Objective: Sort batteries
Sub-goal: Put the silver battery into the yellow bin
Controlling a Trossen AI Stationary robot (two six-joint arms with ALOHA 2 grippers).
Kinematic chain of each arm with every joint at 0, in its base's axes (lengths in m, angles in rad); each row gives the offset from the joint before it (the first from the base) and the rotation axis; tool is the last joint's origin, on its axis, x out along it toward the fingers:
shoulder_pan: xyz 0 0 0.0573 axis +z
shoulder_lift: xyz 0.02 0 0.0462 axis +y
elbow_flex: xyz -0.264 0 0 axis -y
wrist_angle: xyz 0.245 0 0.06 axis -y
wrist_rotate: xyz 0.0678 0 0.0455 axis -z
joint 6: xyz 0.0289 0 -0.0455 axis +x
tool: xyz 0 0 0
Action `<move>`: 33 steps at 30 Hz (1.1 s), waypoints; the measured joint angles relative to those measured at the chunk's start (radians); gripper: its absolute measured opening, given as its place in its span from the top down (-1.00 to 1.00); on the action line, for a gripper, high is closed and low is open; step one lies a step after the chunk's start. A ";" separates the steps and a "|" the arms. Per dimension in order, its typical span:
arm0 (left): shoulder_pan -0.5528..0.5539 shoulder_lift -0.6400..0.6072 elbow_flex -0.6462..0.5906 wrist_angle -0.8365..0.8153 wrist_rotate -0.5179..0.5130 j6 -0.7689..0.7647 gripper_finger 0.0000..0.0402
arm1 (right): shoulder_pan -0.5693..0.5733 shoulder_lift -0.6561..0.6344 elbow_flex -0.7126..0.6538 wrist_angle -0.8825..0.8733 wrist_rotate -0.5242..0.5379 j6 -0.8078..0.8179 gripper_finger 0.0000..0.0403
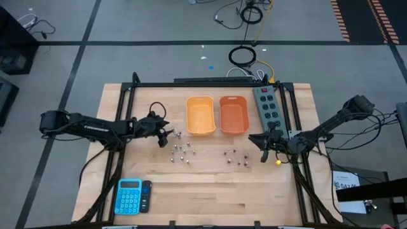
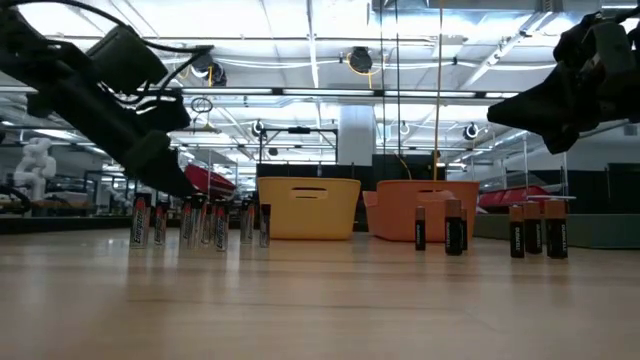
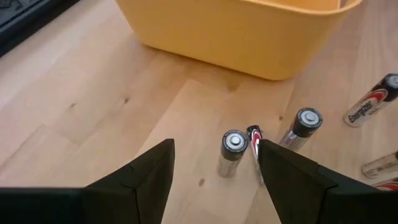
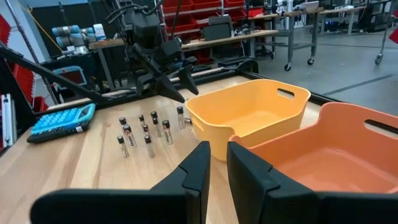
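Several batteries stand upright on their ends on the wooden table [image 1: 210,191], in a left group [image 1: 181,151] and a right group [image 1: 235,156]. My left gripper [image 1: 166,136] is open at the left group's far-left edge, slanting down. In the left wrist view one silvery battery [image 3: 233,152] stands between its fingers, touching neither. A red-marked battery [image 3: 254,133] stands close against one finger; whether they touch I cannot tell. My right gripper [image 4: 217,163] hangs level near the orange bin [image 1: 233,114], open by a narrow gap with nothing in it.
A yellow bin [image 1: 200,116] and the orange bin stand side by side at the table's far middle. A green power strip [image 1: 267,105] lies to their right. A blue calculator [image 1: 129,196] and a dark remote [image 1: 146,194] lie near the front left.
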 joint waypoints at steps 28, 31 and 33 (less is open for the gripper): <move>0.021 0.291 0.000 0.229 0.071 0.024 0.78 | 0.000 0.000 0.000 -0.024 0.000 0.040 0.76; 0.025 0.288 0.008 0.219 0.067 0.030 0.78 | 0.000 0.000 0.000 -0.024 0.001 0.044 0.76; 0.038 0.286 0.016 0.215 0.060 0.044 0.78 | 0.000 -0.001 0.000 -0.024 0.001 0.048 0.76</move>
